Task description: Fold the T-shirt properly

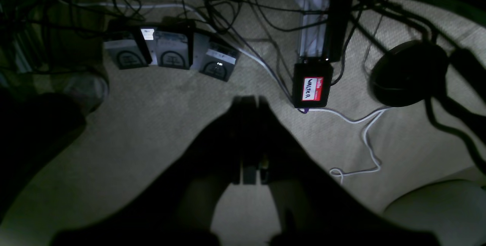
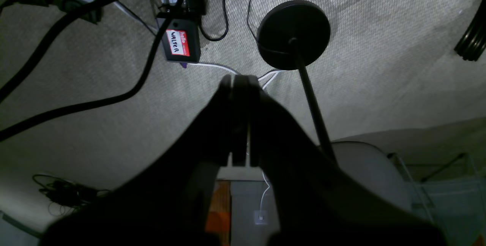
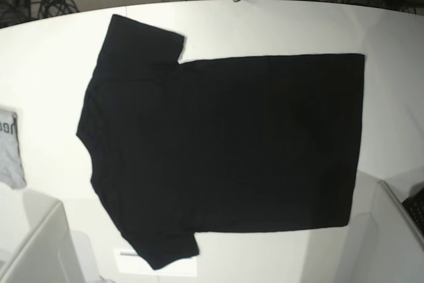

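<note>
You are looking at the T-shirt lying fully spread on the white table, plain black side up, collar end toward the base view's left and hem toward its right. Both sleeves are lying open and flat. No fold is showing anywhere on it, so judge the task as not yet begun: every fold is remaining to be made.

A small grey garment is resting at the table's left edge, well apart from the shirt.

Neither arm is appearing in the base view. The left gripper is pointing down at the carpeted floor, off the table, with its jaws pressed together on nothing. The right gripper is likewise aiming at the floor, above a round black stand base, jaws clenched and empty.

You are seeing both arms parked away from the work surface; both are needing to come over the table before any grasp.
</note>
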`<action>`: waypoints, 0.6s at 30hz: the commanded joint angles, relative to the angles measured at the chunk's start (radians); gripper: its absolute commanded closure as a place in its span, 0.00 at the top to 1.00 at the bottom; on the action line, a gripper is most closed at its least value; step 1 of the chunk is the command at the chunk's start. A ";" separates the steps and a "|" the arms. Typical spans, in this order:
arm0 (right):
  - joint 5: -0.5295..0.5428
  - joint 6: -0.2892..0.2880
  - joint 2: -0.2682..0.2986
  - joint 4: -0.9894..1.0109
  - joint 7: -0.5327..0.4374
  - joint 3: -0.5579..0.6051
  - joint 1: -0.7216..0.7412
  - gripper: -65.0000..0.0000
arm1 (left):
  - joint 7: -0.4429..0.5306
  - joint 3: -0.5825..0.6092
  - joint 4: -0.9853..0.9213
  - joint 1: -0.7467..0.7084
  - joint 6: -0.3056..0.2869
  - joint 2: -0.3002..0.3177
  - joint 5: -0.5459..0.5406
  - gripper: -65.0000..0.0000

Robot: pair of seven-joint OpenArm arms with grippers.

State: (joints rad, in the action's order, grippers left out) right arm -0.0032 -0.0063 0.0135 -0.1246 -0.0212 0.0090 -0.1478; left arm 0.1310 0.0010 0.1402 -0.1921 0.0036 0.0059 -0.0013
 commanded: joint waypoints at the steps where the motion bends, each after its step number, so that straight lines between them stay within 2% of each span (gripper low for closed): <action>1: -0.001 0.012 0.003 0.000 0.007 0.003 -0.006 0.00 | 0.002 -0.002 -0.001 -0.010 0.003 0.003 0.002 0.00; 18: -0.001 0.012 0.003 0.000 0.000 0.003 -0.005 0.00 | 0.003 0.007 -0.001 -0.019 0.003 0.003 0.008 0.00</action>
State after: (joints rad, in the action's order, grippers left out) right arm -0.0032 -0.0063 0.0135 -0.1246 -0.0223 0.0090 -0.1478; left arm 0.1314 0.0082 0.1402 -0.1997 0.0036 0.0063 0.0025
